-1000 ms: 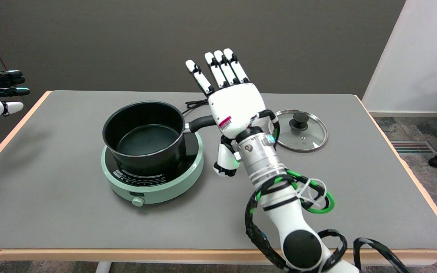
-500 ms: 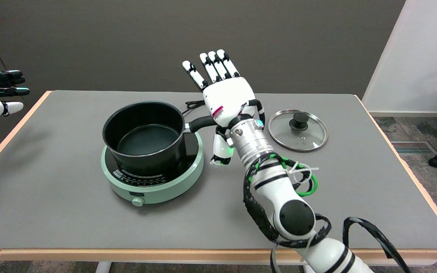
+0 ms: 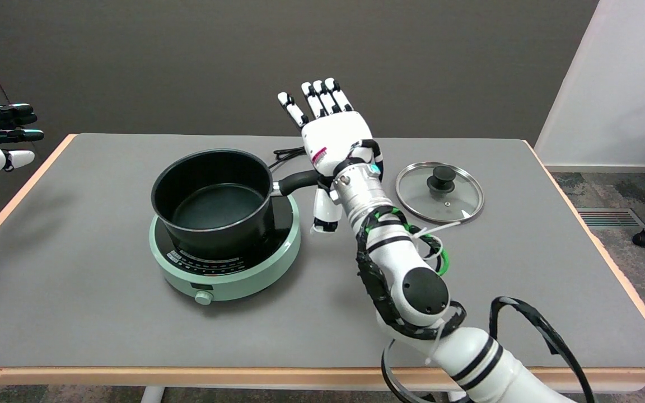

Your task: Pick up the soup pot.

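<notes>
The fingers [image 3: 316,102] of the right hand [image 3: 331,140] are stretched out straight and close together, pointing toward the top of the frame just above centre, and they grasp nothing; the thumb [image 3: 324,209] hangs down the other way, toward the table, so the hand makes a wide fork. That fork sits right at the end of the black handle [image 3: 296,182], which seems to run in under the palm, though I cannot tell whether palm and handle actually touch. I'd say the hand is spread like this so it can close around the handle next. The soup pot [image 3: 213,201] stands left of centre, uncovered, on the pale green hotplate [image 3: 227,277], its handle sticking out to the right, toward the arm, which makes it the natural thing to grab. The glass lid [image 3: 440,193] lies flat on the grey table [image 3: 76,313] at the right of the hand, out of the way.
</notes>
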